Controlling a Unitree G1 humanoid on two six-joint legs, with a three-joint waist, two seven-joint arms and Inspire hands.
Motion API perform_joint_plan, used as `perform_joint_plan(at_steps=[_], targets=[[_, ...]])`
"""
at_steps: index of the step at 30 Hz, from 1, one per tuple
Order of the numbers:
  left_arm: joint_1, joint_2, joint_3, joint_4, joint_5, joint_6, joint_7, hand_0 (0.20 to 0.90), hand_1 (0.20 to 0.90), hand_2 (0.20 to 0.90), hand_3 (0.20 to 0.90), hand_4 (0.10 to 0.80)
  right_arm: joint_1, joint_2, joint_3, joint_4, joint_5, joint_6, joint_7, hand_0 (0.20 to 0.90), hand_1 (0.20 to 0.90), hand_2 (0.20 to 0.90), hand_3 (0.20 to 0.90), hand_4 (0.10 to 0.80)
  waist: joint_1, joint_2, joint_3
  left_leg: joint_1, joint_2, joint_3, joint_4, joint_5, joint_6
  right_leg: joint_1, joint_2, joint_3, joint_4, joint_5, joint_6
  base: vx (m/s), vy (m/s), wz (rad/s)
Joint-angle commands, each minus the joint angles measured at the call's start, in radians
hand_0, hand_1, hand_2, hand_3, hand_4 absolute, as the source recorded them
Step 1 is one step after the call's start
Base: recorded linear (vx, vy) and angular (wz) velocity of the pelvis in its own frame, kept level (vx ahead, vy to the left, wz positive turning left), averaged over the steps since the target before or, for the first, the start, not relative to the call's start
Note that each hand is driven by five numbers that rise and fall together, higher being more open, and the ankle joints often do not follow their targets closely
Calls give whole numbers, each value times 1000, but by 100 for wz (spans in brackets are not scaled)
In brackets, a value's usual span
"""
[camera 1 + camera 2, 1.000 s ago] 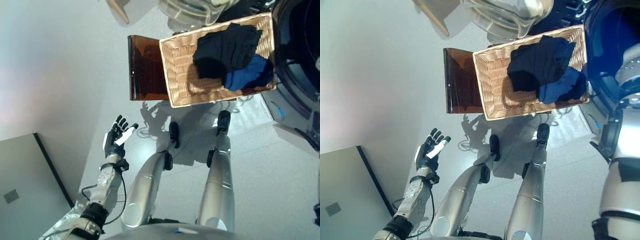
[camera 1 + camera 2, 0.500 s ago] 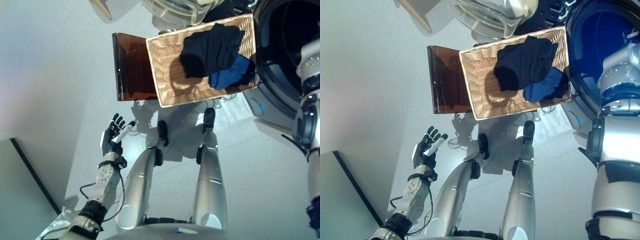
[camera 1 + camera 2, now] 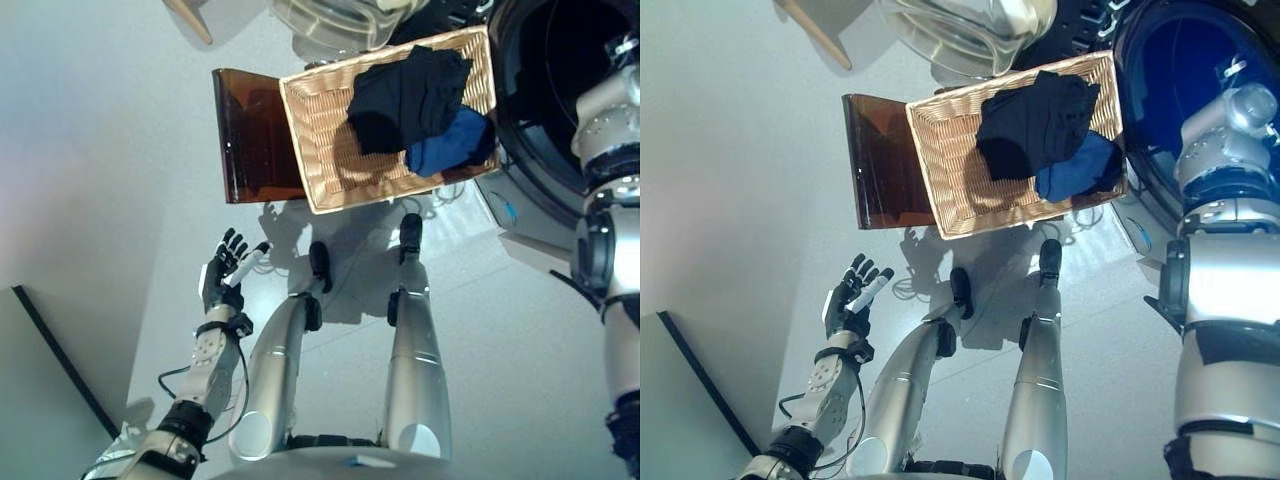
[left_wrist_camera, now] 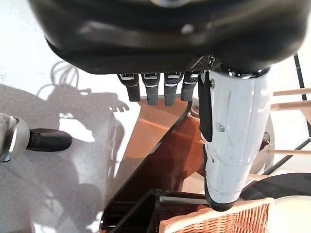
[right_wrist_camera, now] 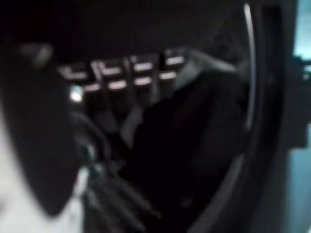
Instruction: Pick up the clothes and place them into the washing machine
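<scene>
The wicker basket [image 3: 320, 150] rests on the dark brown box [image 3: 250, 150] beside the washing machine [image 3: 550, 100]. A dark cloth [image 3: 405, 95] and a blue cloth [image 3: 445, 150] lie at its machine end. My right arm [image 3: 1225, 200] reaches up into the open drum. In the right wrist view my right hand [image 5: 126, 80] is inside the dark drum with its fingers in a straight row, and a dark cloth [image 5: 194, 145] shows past them. My left hand [image 3: 225, 275] is open and empty, low at the left, apart from the basket; it also shows in the left wrist view [image 4: 170, 29].
A clear rounded thing [image 3: 330, 20] stands behind the basket. A wooden piece [image 3: 190, 20] is at the top left. A grey panel [image 3: 690, 400] lies on the floor at the lower left. The basket's rim [image 4: 218, 223] and the brown box [image 4: 160, 141] show in the left wrist view.
The camera has shifted. My right arm has come in on the right and reached further up into the drum. My left hand has stayed open and low.
</scene>
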Motion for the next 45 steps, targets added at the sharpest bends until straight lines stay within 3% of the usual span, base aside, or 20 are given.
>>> perform_joint_plan(at_steps=[1, 5, 8, 19, 36, 45], targets=[[58, 72, 95, -21, 14, -60, 26, 900, 900, 900, 900, 800, -56, 10, 161, -116, -259, -31, -27, 900, 900, 900, 900, 800, 31, -16, -50, 36, -4, -23, -149, 73, -89, 43, 61, -59, 100, -147, -46, 0, 0, 0], [67, 68, 107, -34, 18, -59, 25, 900, 900, 900, 900, 800, -42, 39, 185, -187, -312, -32, -22, 900, 900, 900, 900, 800, 28, -17, -52, 32, -5, -24, -147, 73, -88, 38, 62, -60, 102, -146, -47, 0, 0, 0], [82, 68, 117, -47, 16, -63, 14, 900, 900, 900, 900, 800, 15, 42, 156, -273, -244, -76, 20, 900, 900, 900, 900, 800, 28, -15, -49, 30, -5, -27, -145, 74, -88, 35, 61, -62, 106, -149, -48, 0, 0, 0], [70, 70, 107, -43, 27, -57, 9, 900, 900, 900, 900, 800, 71, 95, 104, -279, -166, -107, 54, 900, 900, 900, 900, 800, 38, -7, -40, 31, -4, -27, -137, 73, -86, 35, 60, -61, 122, -157, -49, 0, 0, 0], [53, 45, 110, -34, 36, -49, 45, 900, 900, 900, 900, 800, 268, 314, 1, -511, -160, -144, 1, 900, 900, 900, 900, 800, 28, -3, -40, 37, -7, -22, -134, 68, -78, 37, 57, -59, 130, -158, -53, 0, 0, 0], [59, 45, 113, -45, 51, -44, 57, 900, 900, 900, 900, 800, 346, 374, -15, -587, -166, -152, -6, 900, 900, 900, 900, 800, 33, 4, -44, 37, -7, -21, -132, 69, -75, 36, 52, -62, 134, -160, -54, 0, 0, 0]])
